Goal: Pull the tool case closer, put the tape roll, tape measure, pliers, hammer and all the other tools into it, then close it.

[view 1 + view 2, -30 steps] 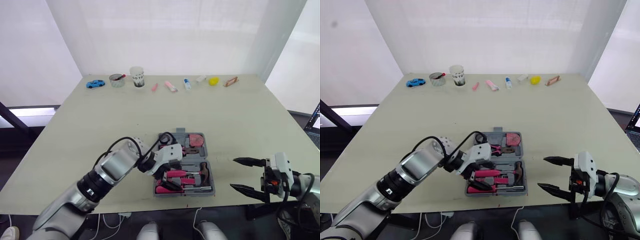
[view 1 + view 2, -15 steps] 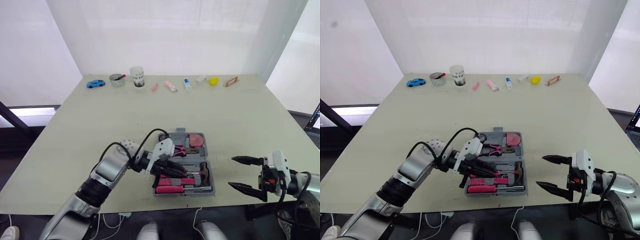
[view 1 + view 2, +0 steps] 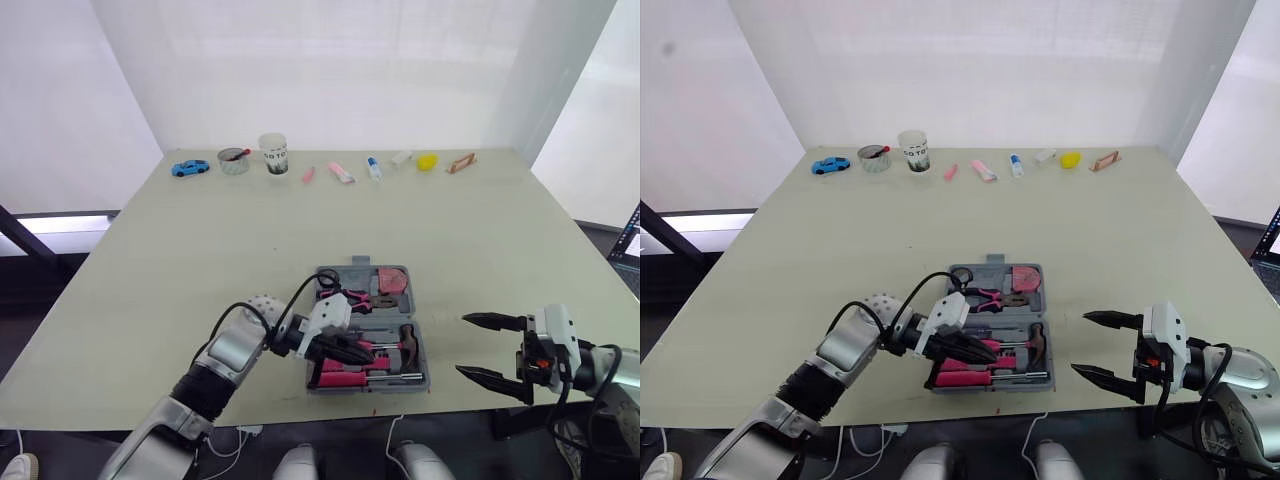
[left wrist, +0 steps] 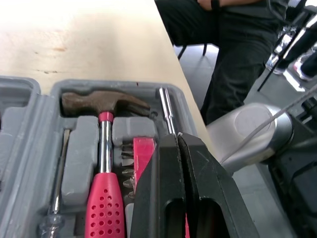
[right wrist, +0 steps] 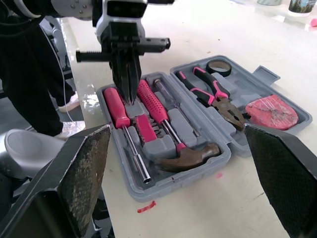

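The grey tool case [image 3: 421,352] lies open near the table's front edge. Its far half holds the black tape roll [image 3: 328,277], the pink-handled pliers [image 3: 360,298] and the pink tape measure [image 3: 392,280]. In the near half lie the pink-handled hammer [image 4: 103,148], a pink screwdriver, a clear-handled screwdriver and a red bit holder [image 4: 143,153]. My left gripper [image 3: 362,352] is shut with nothing between its fingers, its tips low over the bit holder between the pink handles. To the right of the case, over the table near its front edge, my right gripper [image 3: 462,346] stands open and empty.
Along the table's far edge runs a row of small items: a blue toy car [image 3: 190,167], a tin [image 3: 234,160], a paper cup [image 3: 273,153], several small tubes and a yellow object [image 3: 427,160]. A person in dark trousers [image 4: 237,59] sits just off the front edge.
My left gripper has gone from open to shut, the tips staying over the near half of the case. The right gripper has stayed in place, open.
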### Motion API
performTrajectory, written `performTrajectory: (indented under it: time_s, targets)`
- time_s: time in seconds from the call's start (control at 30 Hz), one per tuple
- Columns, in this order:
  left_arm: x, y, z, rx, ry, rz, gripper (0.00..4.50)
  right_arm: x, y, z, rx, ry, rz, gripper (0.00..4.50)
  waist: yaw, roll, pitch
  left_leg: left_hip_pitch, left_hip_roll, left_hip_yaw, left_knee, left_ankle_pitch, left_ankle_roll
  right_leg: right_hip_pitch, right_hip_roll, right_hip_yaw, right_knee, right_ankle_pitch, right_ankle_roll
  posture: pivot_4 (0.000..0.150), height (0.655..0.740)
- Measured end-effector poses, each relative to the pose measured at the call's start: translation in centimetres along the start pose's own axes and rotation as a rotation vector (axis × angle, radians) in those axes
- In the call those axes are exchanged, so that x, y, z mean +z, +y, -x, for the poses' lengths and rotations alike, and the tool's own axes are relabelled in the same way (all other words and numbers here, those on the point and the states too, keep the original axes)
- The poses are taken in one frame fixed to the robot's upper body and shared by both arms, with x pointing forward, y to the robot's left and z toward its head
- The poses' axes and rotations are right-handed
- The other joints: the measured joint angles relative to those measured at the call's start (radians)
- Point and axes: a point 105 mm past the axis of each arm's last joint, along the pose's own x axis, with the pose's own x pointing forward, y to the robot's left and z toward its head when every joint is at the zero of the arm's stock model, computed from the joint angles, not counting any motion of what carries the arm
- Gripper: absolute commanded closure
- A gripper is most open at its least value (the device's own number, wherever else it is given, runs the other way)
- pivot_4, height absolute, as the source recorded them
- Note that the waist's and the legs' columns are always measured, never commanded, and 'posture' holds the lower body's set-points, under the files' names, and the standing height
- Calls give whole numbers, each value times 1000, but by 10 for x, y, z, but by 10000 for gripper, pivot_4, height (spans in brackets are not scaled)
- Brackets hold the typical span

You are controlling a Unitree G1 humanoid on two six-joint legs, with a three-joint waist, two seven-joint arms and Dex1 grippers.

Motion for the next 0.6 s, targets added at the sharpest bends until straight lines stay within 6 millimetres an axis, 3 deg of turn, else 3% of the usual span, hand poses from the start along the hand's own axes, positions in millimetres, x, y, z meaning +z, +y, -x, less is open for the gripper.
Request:
performTrajectory:
  time_s: [0.6]
  targets:
    - [-20,-2,-7,-7,34,-10,43818,2,-1,-1,3,-1,12,0,0,0,0,0,0,0,0,0,0,0,0,0,0,0,0,1500,7400]
